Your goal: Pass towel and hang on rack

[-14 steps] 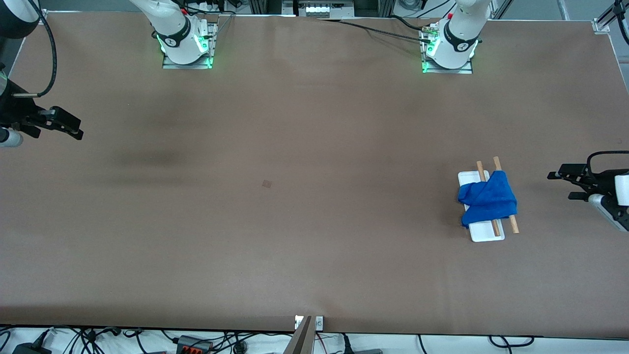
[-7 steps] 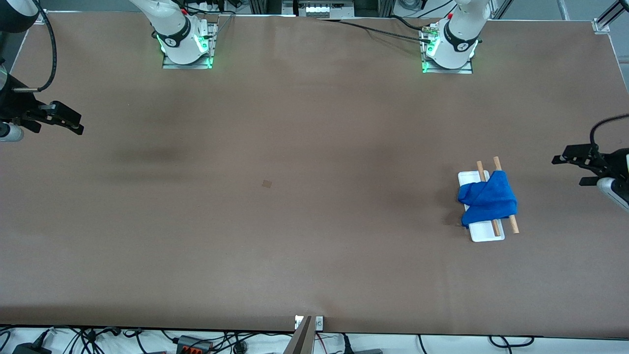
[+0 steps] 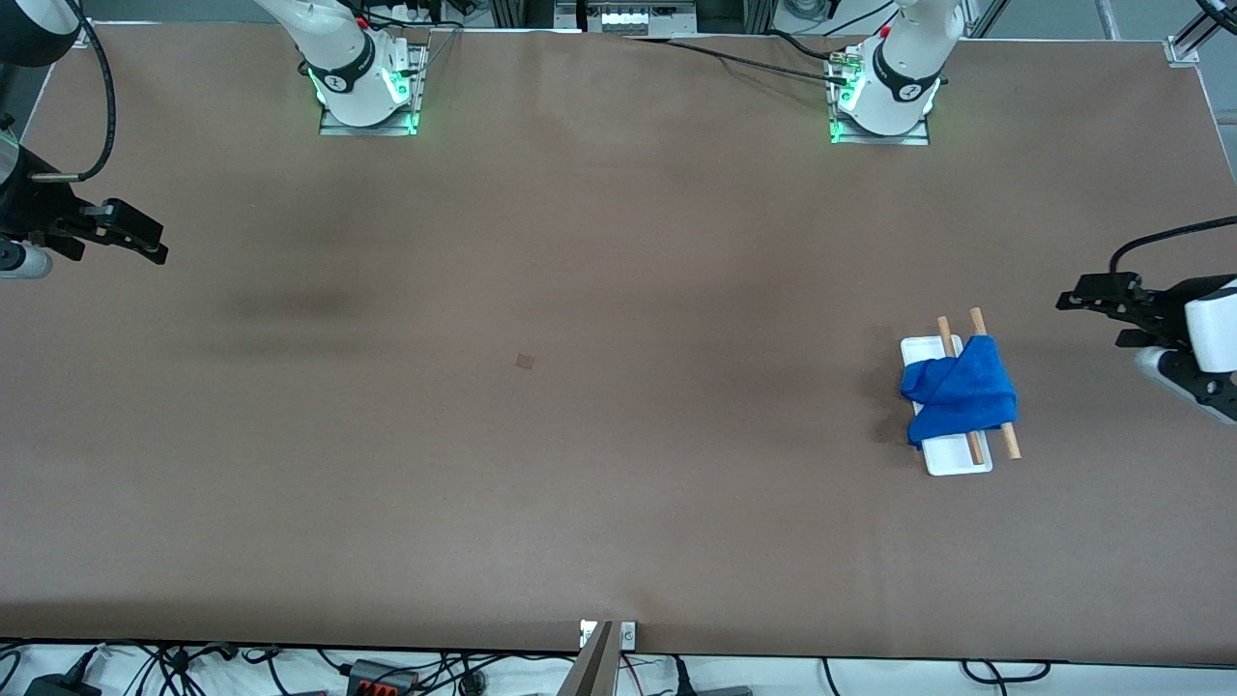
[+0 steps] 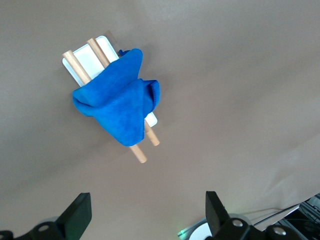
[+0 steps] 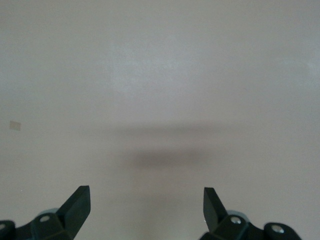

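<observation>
Towel (image 3: 957, 390) draped over rack (image 3: 952, 462); left tool (image 4: 145, 220), right tool (image 5: 145, 210) spread, empty.

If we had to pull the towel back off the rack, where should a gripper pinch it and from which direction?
Probably the bunched fold of the towel that hangs past the rods over the rack base, toward the right arm's end. Come from above: it is thickest there and clear of the wood. The left gripper, open, hovers over bare table beside the rack; the right gripper, open, waits.

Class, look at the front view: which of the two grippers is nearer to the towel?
Left. The left gripper hovers, open, over the table near the towel draped on the rack. The right gripper, open, waits at the right arm's end of the table.
</observation>
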